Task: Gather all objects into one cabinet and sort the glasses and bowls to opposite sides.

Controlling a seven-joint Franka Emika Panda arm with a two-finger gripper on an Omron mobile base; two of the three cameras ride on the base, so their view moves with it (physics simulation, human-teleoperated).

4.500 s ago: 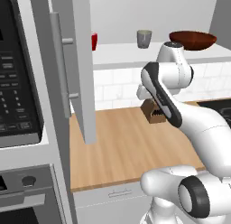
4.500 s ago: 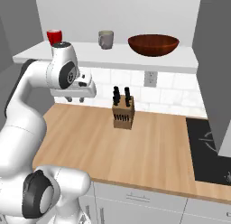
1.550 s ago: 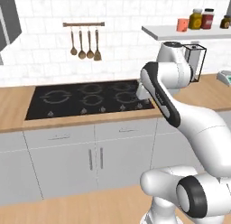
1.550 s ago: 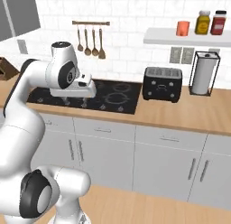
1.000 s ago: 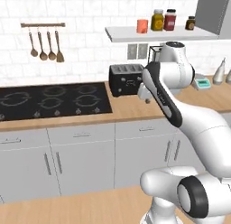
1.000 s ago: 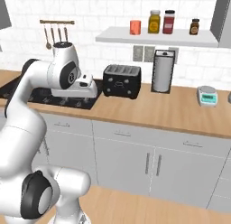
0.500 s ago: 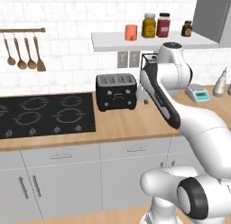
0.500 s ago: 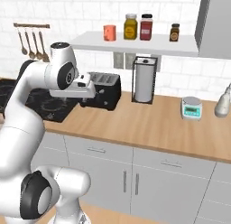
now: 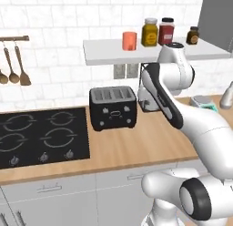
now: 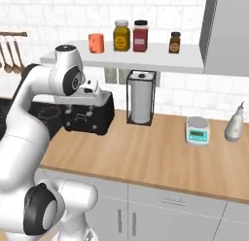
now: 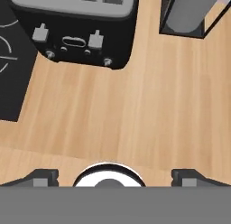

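The orange-red cup point(image 9: 129, 40) sits upright on the open wall shelf point(image 9: 109, 54) beside the jars, probably light, rigid, slick, so pinch across its sides; gripper point(image 11: 115, 178) is spread wide, empty.

Toaster point(image 9: 113, 107): black, on wooden counter point(image 10: 160, 157), beside hob point(image 9: 41, 136).
Paper-towel holder point(image 10: 141, 97): black frame, under shelf point(image 10: 146, 59).
Jars point(image 10: 121, 35): yellow, red, small brown.
Scale point(image 10: 197, 130): near grey bottle point(image 10: 235, 122).

No readable text, labels or numbers anywhere.
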